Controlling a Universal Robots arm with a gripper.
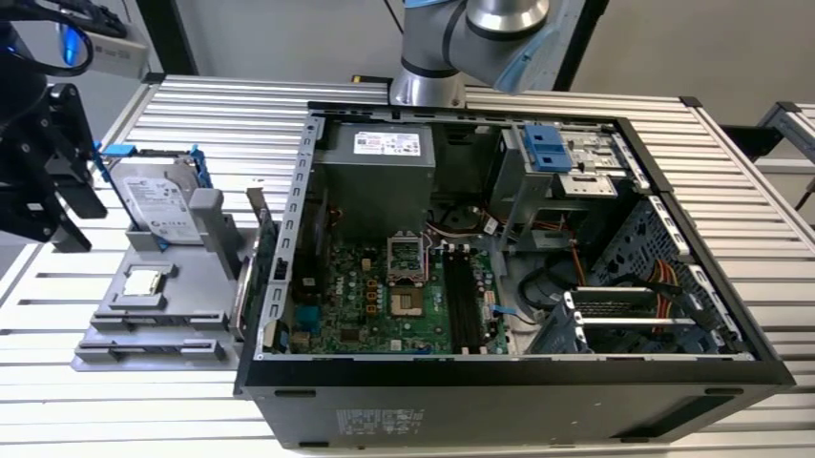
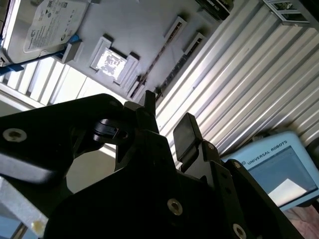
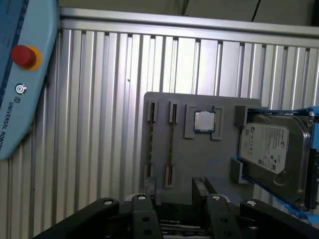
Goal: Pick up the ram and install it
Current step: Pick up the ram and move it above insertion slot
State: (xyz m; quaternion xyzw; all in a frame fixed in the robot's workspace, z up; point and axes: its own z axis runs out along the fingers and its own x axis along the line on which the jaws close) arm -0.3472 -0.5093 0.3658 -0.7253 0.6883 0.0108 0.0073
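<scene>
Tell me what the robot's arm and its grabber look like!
The arm is a thick, silvery-grey tube with a light blue cap on its joint. The gripper is black all over. It is built from chunky, angled plates dotted with small round silver screws, and it ends in two flat black fingers.

Table point(image 1: 421, 95): ribbed bare metal, satin sheen. Holder point(image 3: 209, 159): matt grey plastic. Hard drive point(image 3: 271, 149): glossy metal, paper label. Claw point(image 3: 174, 194): matt black.
</scene>
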